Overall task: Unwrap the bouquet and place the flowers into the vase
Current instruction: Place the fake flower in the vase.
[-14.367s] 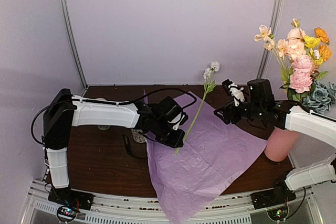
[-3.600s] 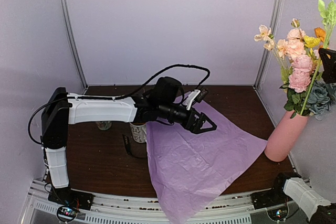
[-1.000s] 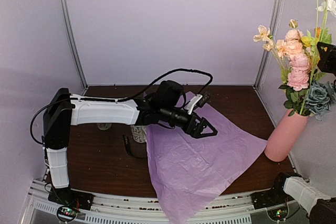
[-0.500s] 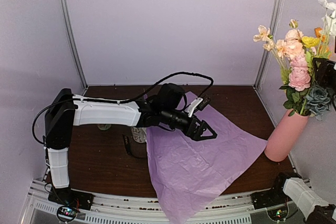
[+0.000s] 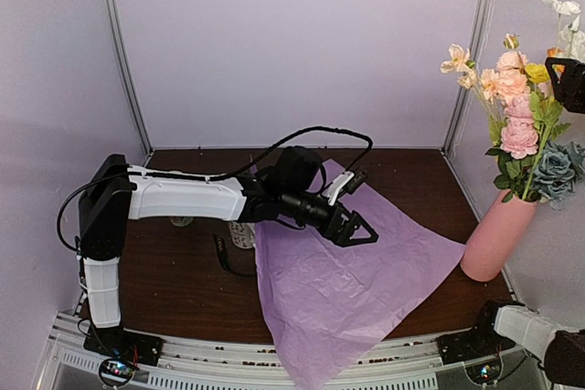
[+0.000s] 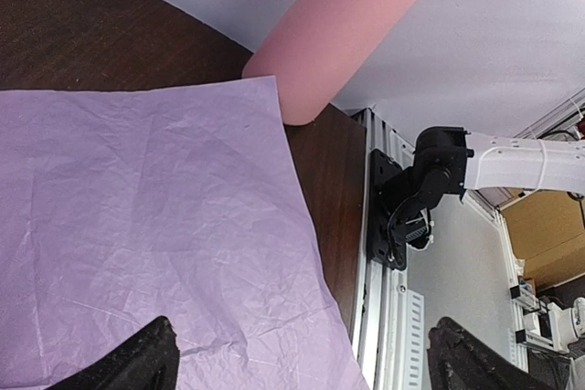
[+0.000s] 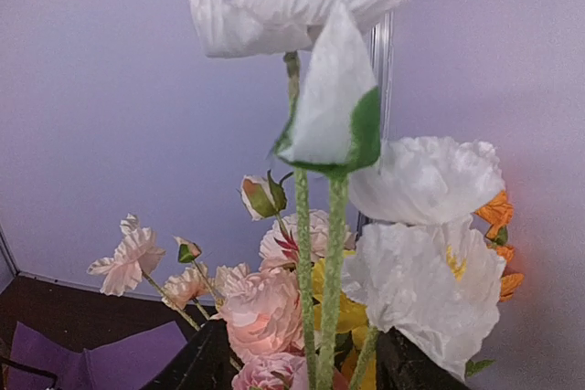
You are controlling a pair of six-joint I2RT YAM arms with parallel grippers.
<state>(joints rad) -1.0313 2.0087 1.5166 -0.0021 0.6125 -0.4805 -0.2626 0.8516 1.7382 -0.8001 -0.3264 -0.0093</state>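
The left arm (image 5: 183, 198) is stretching low across the middle of the worktop (image 5: 183, 294), while open room is lying over the tissue paper (image 5: 366, 294) between the left gripper (image 5: 362, 231) and the vase (image 5: 494, 237), whose mouth the flowers (image 5: 519, 130) are crowding.

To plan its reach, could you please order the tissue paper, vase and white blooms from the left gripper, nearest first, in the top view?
From the left gripper:
1. tissue paper, spread directly beneath it.
2. vase, standing far right.
3. white blooms, high at top right.
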